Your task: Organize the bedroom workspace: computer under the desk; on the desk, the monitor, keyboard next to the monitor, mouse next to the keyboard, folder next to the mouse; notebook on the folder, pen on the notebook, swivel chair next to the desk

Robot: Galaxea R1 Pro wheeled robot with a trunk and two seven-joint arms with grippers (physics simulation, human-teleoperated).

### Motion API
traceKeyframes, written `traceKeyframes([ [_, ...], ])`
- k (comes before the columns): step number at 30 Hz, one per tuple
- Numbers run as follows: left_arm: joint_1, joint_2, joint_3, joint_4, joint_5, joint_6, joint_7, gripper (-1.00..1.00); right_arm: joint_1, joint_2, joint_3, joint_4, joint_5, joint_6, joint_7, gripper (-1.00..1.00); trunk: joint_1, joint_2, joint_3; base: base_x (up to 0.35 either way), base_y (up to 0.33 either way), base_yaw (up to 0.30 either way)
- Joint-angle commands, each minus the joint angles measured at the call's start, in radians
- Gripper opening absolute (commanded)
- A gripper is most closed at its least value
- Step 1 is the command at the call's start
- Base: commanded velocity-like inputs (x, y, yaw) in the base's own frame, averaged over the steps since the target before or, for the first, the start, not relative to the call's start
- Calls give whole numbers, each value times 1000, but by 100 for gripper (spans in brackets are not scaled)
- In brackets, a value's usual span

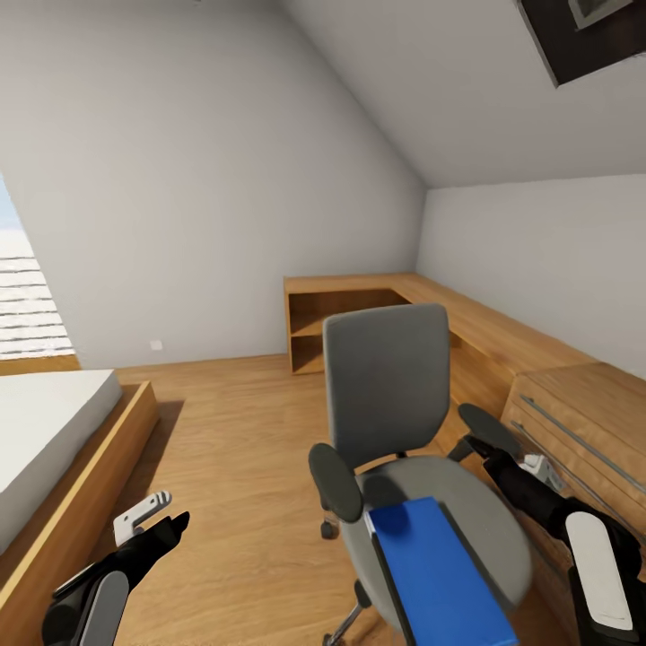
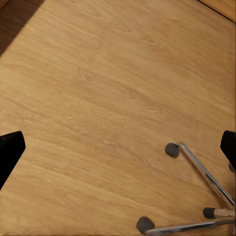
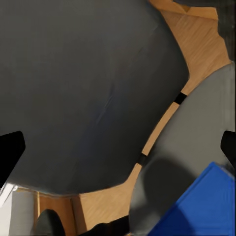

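The swivel chair stands on the wood floor just ahead of me, its grey back upright and facing me. On its grey seat lies the bright-blue folder, one corner close to my right hand. My right gripper is open and hovers right over the chair's right black armrest, beside the folder. My left gripper is open and empty, low at the chair's left, above bare floor and the chrome base spokes with castors.
Light wooden low cabinets run along the right wall and into the far corner, with drawers close behind my right arm. A bed in a wooden frame stands at the left. Open plank floor lies between bed and chair.
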Motion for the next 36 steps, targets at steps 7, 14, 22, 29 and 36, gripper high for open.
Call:
traceKeyframes([
  [7,-1,-1,1,-1,11,4,7,100,-1,1,-1,0,-10,4,-9,100,-1,-1,3,-291,177,-260],
  [14,-1,1,1,-2,11,3,6,100,-1,2,-1,1,-10,2,-9,100,-1,-1,3,-274,223,-289],
  [22,-1,0,1,-2,11,3,6,100,-1,2,-1,1,-11,3,-9,100,-1,-1,-2,-268,232,-263],
  [29,-1,0,1,-3,11,3,6,100,-1,3,-1,1,-11,3,-9,100,-1,-1,-10,-267,232,-188],
  [36,-1,0,1,-2,11,2,6,100,-1,3,-1,1,-12,4,-9,100,-1,-1,-19,-267,233,-132],
])
